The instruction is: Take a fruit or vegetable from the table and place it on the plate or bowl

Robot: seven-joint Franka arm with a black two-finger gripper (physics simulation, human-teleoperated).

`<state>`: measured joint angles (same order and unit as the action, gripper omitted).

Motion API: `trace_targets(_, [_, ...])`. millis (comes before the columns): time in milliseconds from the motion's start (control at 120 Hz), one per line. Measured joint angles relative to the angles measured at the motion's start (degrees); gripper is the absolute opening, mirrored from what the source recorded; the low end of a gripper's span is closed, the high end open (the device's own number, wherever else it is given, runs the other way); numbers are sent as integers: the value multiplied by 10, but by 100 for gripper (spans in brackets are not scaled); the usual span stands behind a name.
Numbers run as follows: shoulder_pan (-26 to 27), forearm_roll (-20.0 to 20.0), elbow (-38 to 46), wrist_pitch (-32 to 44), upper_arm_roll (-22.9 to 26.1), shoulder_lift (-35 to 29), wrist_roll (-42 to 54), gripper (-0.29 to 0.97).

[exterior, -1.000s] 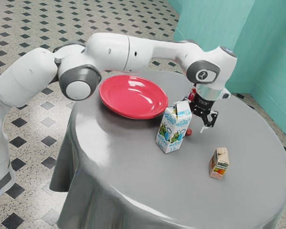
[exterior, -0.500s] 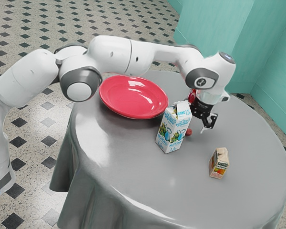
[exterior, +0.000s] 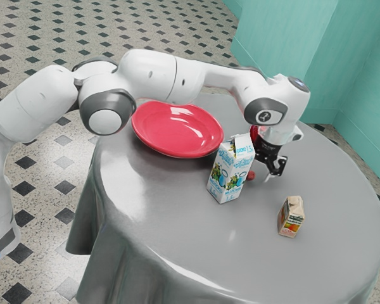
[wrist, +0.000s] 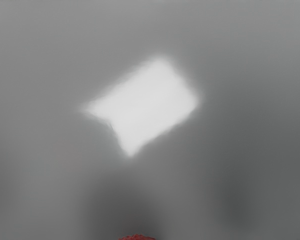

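Currently, count one red plate (exterior: 177, 126), a tall carton (exterior: 230, 170), a small carton (exterior: 291, 216) and one red fruit (exterior: 251, 176). The red fruit sits on the table (exterior: 177, 221) just beside the tall carton, mostly hidden. You cannot tell its long axis. Its skin looks red and grainy. The gripper (exterior: 273, 170) hangs near it, released, grasping nothing.

White rounded arm (exterior: 158, 73), grey joints, black gripper (exterior: 270, 170)

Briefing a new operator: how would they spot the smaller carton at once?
On the grey-draped round table, look to the exterior view's right of the red plate and the tall blue-and-white carton. The small carton stands alone there, shorter than the other and orange-tan rather than blue.
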<state>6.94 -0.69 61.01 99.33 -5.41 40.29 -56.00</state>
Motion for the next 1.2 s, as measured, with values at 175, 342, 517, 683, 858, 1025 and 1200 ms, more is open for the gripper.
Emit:
trace_targets(175, [0,-2,0,9,2,1,-1,68])
trace_targets(342, [0,-2,6,13,4,1,-2,65])
trace_targets(517, [0,-1,8,14,5,1,-4,41])
trace_targets(683, [0,0,8,14,5,1,-6,28])
trace_targets(858, [-1,0,9,14,5,1,-6,21])
trace_targets(1025, [-1,1,10,14,5,2,-6,16])
trace_targets(1200, [-1,1,10,13,5,1,-5,12])
